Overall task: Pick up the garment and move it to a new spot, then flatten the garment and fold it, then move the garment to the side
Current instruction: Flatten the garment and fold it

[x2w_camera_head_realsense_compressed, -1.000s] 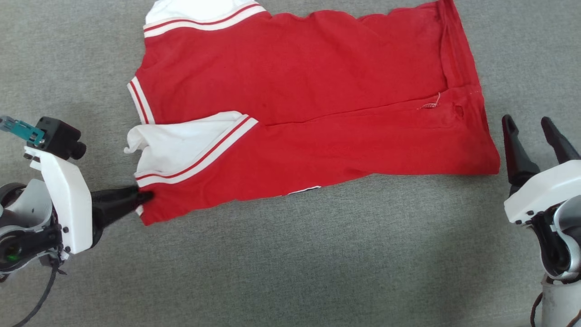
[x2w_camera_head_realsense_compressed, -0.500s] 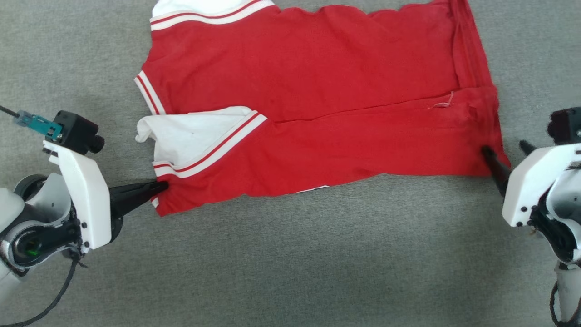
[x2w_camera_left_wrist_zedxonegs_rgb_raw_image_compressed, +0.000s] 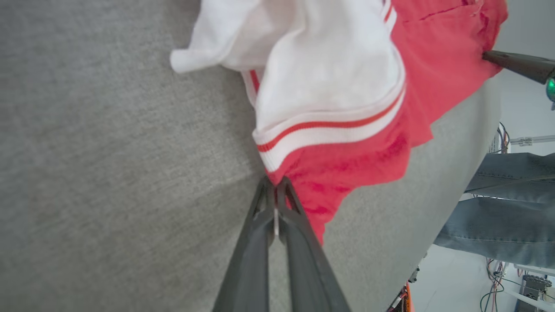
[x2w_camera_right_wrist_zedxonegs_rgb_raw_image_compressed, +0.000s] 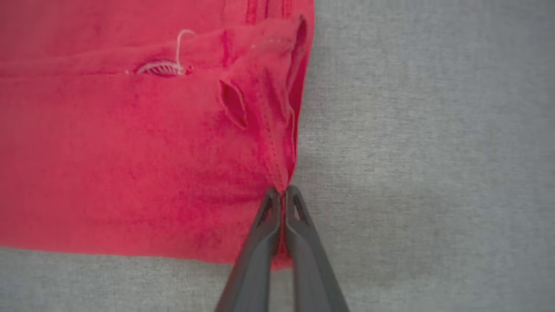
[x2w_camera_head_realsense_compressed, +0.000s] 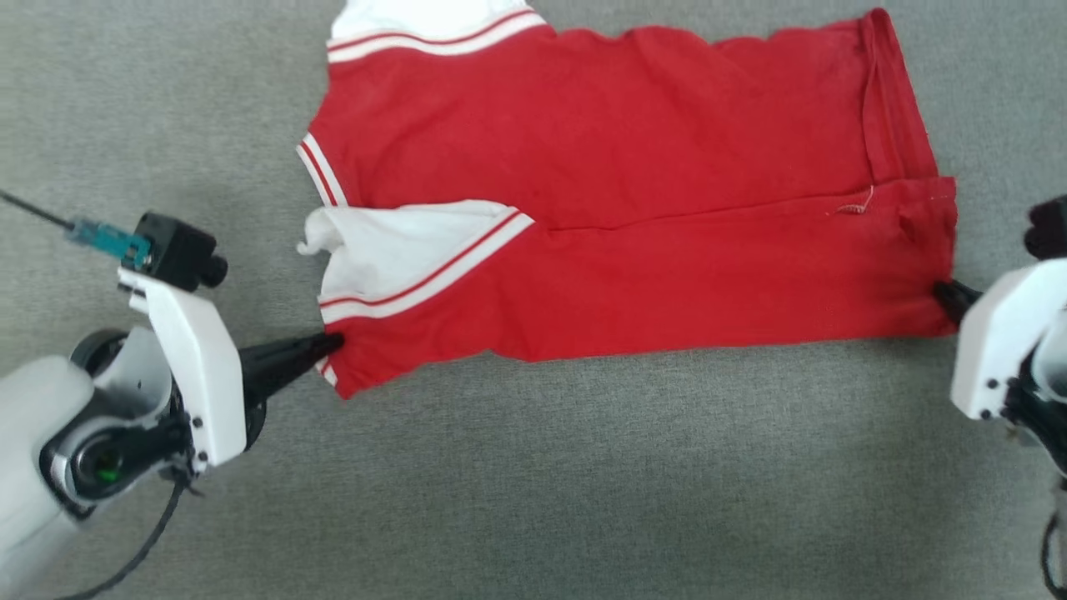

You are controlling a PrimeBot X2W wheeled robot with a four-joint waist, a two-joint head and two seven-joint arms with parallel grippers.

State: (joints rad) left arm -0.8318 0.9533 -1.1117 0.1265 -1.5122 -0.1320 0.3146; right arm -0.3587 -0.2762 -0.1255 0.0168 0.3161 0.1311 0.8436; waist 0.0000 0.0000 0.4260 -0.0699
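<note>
Pinching with jaws pressed together on red cloth at both near corners: left gripper [x2w_camera_head_realsense_compressed: 332,342] at the sleeve-end corner, right gripper [x2w_camera_head_realsense_compressed: 944,292] at the hem [x2w_camera_head_realsense_compressed: 896,100] corner. Leaves the garment [x2w_camera_head_realsense_compressed: 625,167] lying flat across the grey surface [x2w_camera_head_realsense_compressed: 533,483], stretched between the two grippers, sleeves to the left. Looks past the pick-up, the move and the flattening, judging by the lie of the cloth. Shows one lengthwise fold already in, with the near side and its white sleeve [x2w_camera_head_realsense_compressed: 400,246] turned over onto the body. Still wants, on that reading, the far side folded in, any crosswise fold, and the shift aside. Against a second ago, finds the right gripper, then spread wide and clear of the hem, now clamped on it, and finds the left at the same corner as before. Sits further right in the head view too — a camera shift, not counted as a move of the garment. Shows a straighter near edge, the white sliver beneath it gone from sight.
</note>
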